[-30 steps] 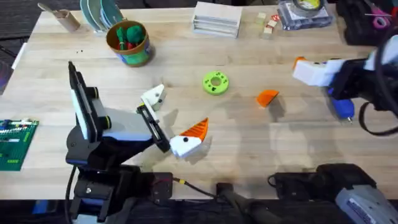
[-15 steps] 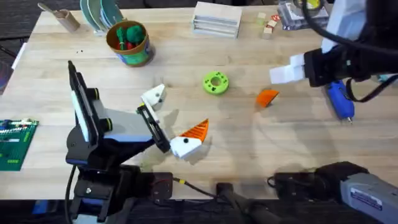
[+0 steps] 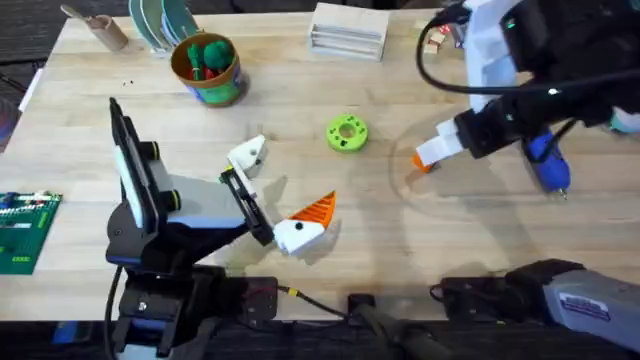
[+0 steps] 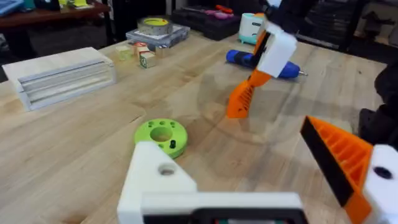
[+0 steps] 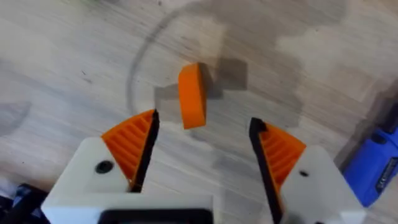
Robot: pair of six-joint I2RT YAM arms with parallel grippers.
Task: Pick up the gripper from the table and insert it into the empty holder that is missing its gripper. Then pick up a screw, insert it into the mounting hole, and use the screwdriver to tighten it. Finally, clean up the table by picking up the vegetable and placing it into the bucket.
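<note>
While the right end effector (image 5: 202,155) hangs wide open and empty over the table (image 3: 420,250), the orange piece (image 5: 192,95) lies just beyond its fingertips. The screwdriver (image 3: 548,165) lies just to its right.

The right gripper (image 3: 428,155) moves across the table from the right edge, where it hangs over the screwdriver (image 3: 548,165) a second ago, toward the middle. Half a second ago it sits above and to the right of the orange piece (image 3: 421,166); now it comes down right over that orange piece, which is mostly covered from above. In the right wrist view the open fingers (image 5: 134,146) straddle the piece (image 5: 192,95), not yet touching it. The screwdriver, earlier partly hidden under the arm, now shows more of its blue body beside the arm.
</note>
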